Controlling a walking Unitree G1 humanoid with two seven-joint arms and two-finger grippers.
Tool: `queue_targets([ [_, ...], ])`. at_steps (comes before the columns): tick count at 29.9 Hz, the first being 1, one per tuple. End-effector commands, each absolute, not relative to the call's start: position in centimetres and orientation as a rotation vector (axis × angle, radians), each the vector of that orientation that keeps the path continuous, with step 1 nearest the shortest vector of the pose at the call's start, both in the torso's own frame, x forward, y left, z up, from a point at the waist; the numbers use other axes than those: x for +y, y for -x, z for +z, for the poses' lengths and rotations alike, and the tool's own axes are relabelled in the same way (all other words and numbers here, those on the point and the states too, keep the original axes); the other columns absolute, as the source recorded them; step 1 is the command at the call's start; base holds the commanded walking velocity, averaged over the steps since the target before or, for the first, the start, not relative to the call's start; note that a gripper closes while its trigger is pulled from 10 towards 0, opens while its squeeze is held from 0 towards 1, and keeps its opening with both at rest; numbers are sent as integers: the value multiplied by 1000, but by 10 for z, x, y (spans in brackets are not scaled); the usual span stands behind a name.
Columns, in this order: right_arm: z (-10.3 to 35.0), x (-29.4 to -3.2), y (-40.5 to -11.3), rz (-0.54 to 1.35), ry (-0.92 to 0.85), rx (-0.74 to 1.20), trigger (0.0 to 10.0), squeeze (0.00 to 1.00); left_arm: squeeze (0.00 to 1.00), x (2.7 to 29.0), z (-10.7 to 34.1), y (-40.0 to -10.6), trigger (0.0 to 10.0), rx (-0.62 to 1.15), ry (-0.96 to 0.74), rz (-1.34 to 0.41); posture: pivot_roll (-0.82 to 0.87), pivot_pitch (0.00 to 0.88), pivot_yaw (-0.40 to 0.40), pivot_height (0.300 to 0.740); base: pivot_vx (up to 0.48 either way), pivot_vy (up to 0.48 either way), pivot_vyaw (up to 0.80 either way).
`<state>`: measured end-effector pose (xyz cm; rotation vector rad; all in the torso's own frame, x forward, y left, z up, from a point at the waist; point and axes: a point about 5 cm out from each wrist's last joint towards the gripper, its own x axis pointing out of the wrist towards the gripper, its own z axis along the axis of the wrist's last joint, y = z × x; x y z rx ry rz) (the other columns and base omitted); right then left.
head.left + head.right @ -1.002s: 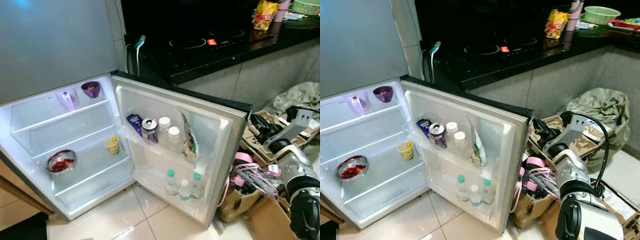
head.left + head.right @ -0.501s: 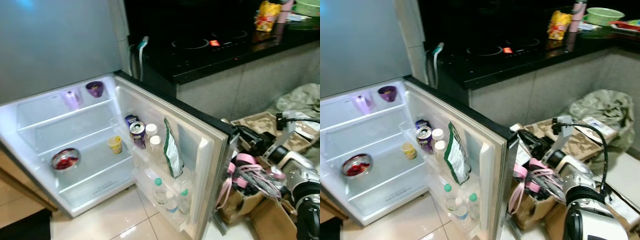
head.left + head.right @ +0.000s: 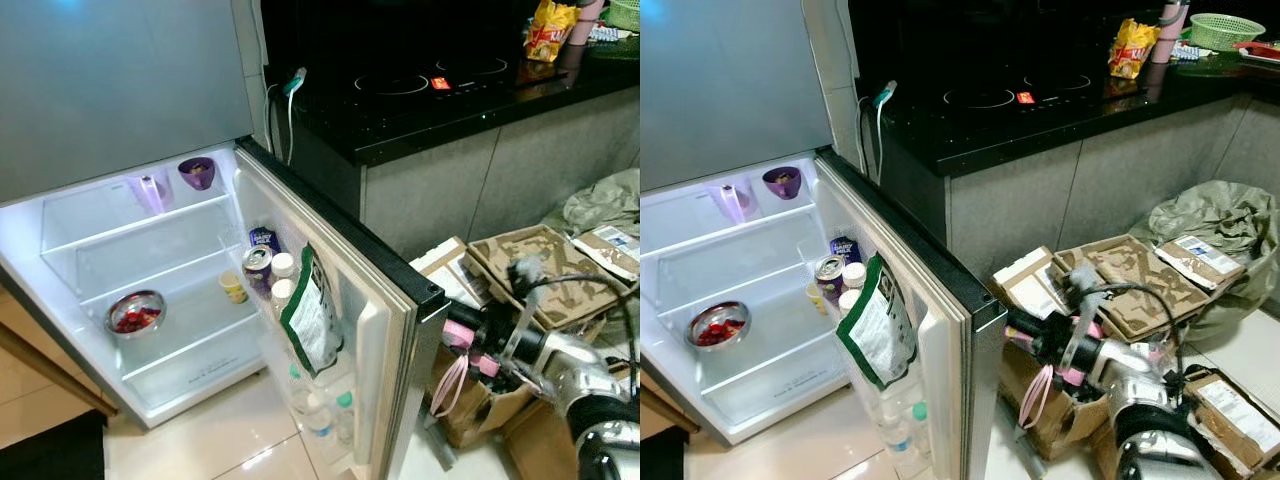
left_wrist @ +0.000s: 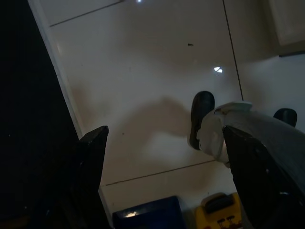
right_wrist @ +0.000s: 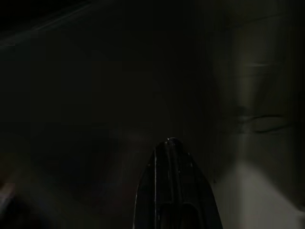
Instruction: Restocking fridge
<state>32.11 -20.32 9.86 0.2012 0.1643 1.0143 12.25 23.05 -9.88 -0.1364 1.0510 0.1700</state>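
Fridge door (image 3: 940, 330) half open; we see right gripper (image 3: 1025, 335) at its outer edge, 3 o'clock side, fingers pressed together; left gripper (image 4: 162, 176) spread wide over floor (image 4: 143, 71).

White fridge interior (image 3: 150, 250), purple cup (image 3: 197, 172), green-and-white pouch (image 3: 313, 320), black counter (image 3: 420, 105), yellow snack bag (image 3: 545, 29).

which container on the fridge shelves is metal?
The round metal bowl with red contents, on the lower shelf. The purple cup sits on the top shelf; the small yellow cup stands near the door.
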Motion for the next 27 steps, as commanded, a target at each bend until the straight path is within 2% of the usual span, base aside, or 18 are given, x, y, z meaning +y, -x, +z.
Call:
queue_targets([
  [1,94,-192,-315,1106,-191,192,10000,0,0,228,-101,-118,10000,1071,134,160,-70,46,32,740,0,0,0],
  [4,89,-164,-300,1249,-232,191,10000,0,0,225,-101,-120,10000,1071,135,151,-78,36,29,740,0,0,0],
  [8,87,-143,-282,1405,-272,211,10000,0,0,223,-101,-121,10000,1072,135,144,-78,36,29,740,0,0,0],
  [11,83,-134,-280,1409,-298,207,10000,0,0,222,-101,-122,10000,1070,137,142,-84,29,25,740,0,0,0],
  [12,81,-132,-283,1369,-294,200,10000,0,0,221,-101,-122,10000,1070,139,142,-84,29,25,740,0,0,0],
  [15,59,-144,-302,1001,-301,245,10000,0,0,219,-101,-123,10000,1068,145,143,-85,31,22,740,0,0,0],
  [18,36,-165,-300,745,-261,358,10000,0,0,218,-102,-122,10000,1069,149,146,-83,29,20,740,0,0,0],
  [22,30,-171,-297,699,-253,385,10000,0,0,218,-102,-122,10000,1070,150,146,-83,28,20,740,0,0,0],
  [24,19,-179,-289,635,-253,434,10000,0,0,218,-102,-121,10000,1072,151,148,-83,28,20,740,0,0,0],
  [26,-5,-196,-268,510,-246,560,10000,0,0,217,-103,-120,10000,1075,153,153,-81,22,17,740,0,0,778],
  [27,-5,-196,-268,510,-246,560,10000,0,0,217,-103,-120,10000,1075,153,153,-81,22,17,740,0,0,769],
])
